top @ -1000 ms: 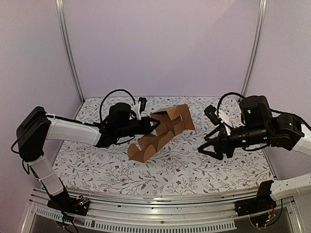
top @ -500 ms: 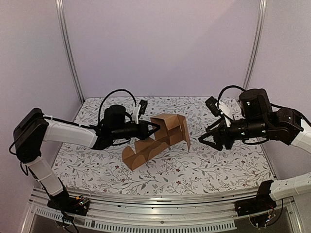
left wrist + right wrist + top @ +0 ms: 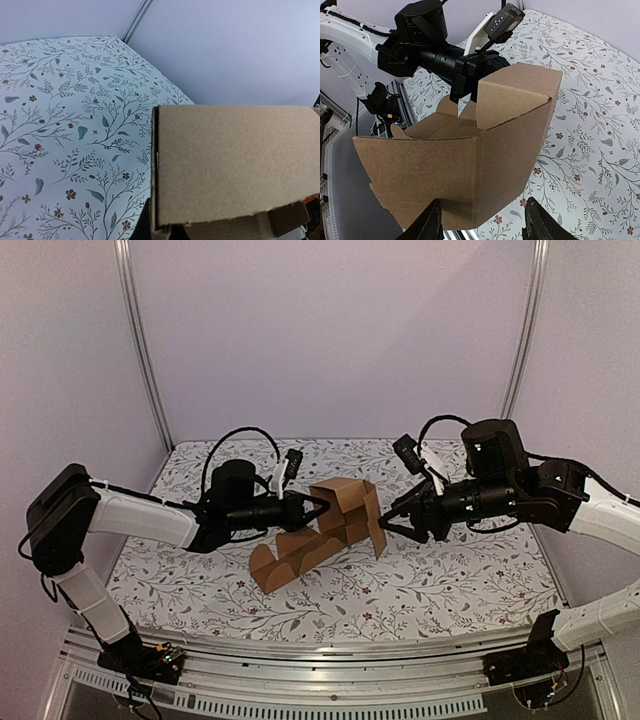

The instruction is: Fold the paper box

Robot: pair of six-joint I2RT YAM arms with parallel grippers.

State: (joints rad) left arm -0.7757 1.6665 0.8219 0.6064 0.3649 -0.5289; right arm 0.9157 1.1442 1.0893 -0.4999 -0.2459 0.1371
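Risking a slip or tear at the left, with the black two-finger left gripper (image 3: 316, 506) pinched shut on one thin flap edge of the plain brown die-cut cardboard paper box (image 3: 330, 530); could pull free under any sideways tug. Held up mid-table between both arms, half-formed, upper panels raised off the white floral-print table cover (image 3: 450, 580), lower notched tabs hanging in the air above it. Looks matte and fibrous, stiff between the creases, bending only along them; may buckle off-crease or spring back open. Further right, with the black right gripper (image 3: 392, 519) spread partway, fingers either side of the box's near lower corner, apparently not clamped. Could crush that corner, or shove the whole sheet out of the left pinch, if squeezed off a fold line.
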